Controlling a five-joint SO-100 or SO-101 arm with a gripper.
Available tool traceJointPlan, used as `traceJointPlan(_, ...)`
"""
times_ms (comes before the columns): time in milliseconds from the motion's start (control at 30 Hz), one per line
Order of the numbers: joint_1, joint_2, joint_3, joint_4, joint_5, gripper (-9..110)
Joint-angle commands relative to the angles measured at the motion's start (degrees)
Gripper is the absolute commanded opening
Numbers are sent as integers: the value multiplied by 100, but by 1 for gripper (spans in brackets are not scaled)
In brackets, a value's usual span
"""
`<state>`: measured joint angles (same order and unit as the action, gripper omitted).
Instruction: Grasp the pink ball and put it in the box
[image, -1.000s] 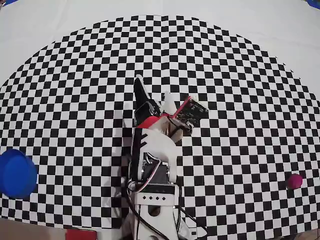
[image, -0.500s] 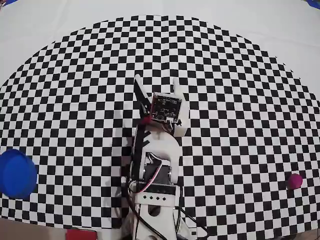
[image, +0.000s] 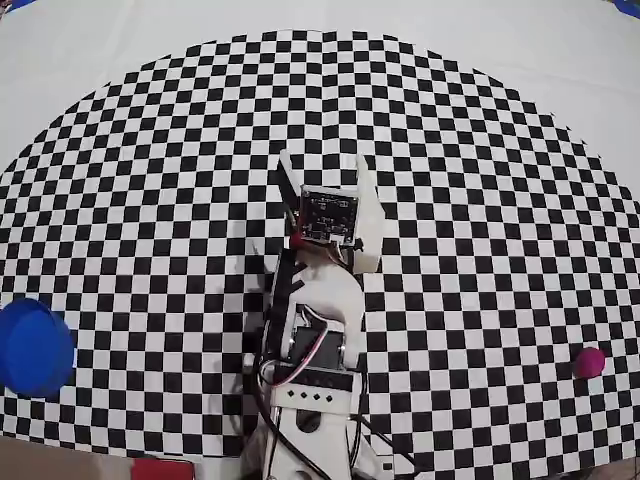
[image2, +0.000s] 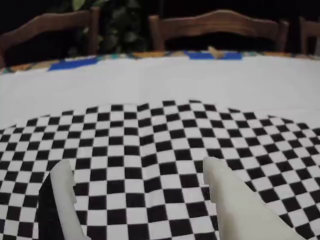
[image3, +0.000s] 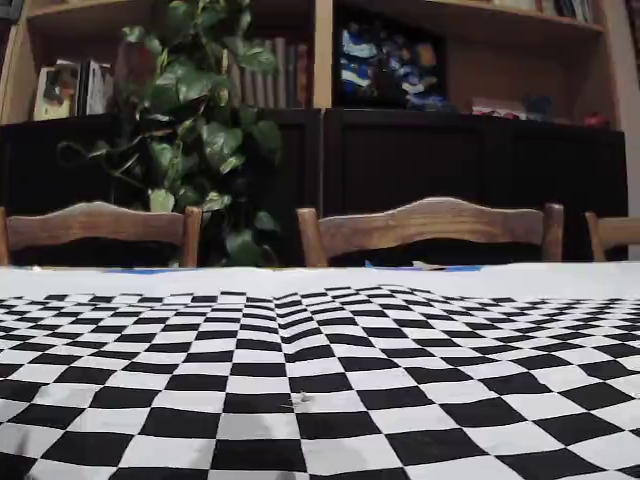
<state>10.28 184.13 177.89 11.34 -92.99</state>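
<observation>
The pink ball (image: 589, 362) lies on the checkered cloth at the far right of the overhead view. The box is a blue round container (image: 33, 346) at the far left edge of that view. My gripper (image: 322, 164) is open and empty above the middle of the cloth, far from both. In the wrist view the gripper (image2: 137, 170) shows two white fingers (image2: 64, 185) wide apart with only checkered cloth between them. Neither ball nor box shows in the wrist view or the fixed view.
The checkered cloth (image: 480, 200) covers a white table (image: 560, 50). Wooden chairs (image3: 430, 225) stand along the far edge, with a plant (image3: 205, 120) and dark shelves behind. A red object (image: 160, 468) sits at the near edge left of the arm base.
</observation>
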Motion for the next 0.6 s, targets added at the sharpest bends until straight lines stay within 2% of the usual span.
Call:
traceJointPlan(0, 176, -105, 44, -105, -53, 30)
traceJointPlan(567, 1441, -290, 44, -290, -53, 30)
